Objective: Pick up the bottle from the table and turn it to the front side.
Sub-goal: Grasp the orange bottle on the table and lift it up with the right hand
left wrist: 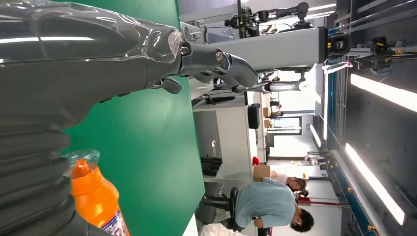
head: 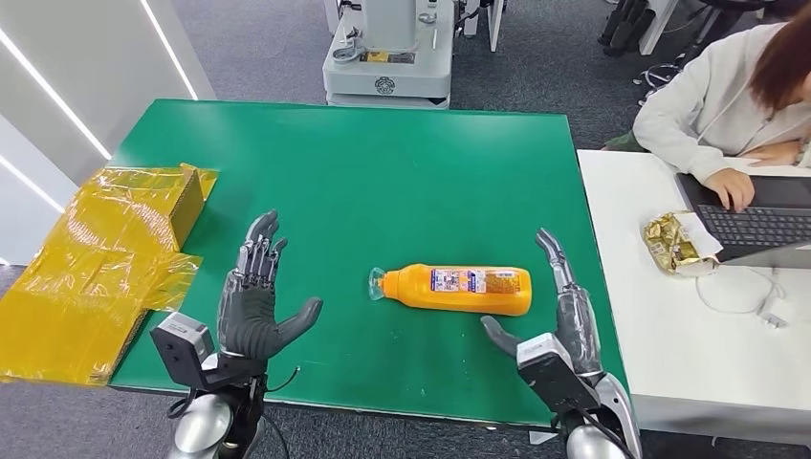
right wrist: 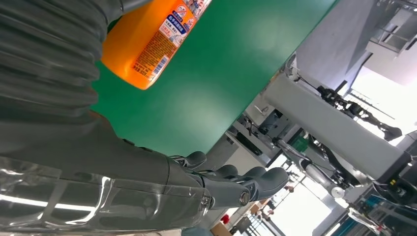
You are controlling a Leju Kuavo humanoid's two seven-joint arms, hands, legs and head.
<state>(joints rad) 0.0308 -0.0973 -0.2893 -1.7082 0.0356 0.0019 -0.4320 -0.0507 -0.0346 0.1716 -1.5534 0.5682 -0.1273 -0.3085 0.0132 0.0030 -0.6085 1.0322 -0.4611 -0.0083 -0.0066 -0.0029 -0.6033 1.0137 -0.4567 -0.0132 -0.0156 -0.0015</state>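
Orange plastic bottle (head: 459, 289), centre of the head view: white-and-blue label with print too small to read. Right wrist view, upper left: same label, characters blurred, illegible.

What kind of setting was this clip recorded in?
Likely a robotics lab sharing an open office: a green table serves as test bench, a grey machine base stands behind it, and a person types at a laptop.

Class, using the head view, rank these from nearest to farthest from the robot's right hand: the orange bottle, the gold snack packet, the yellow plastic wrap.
From the right hand:
1. Orange bottle, lying on the green table just to its left.
2. Gold snack packet, on the white desk to its right.
3. Yellow plastic wrap, at the table's far left edge.
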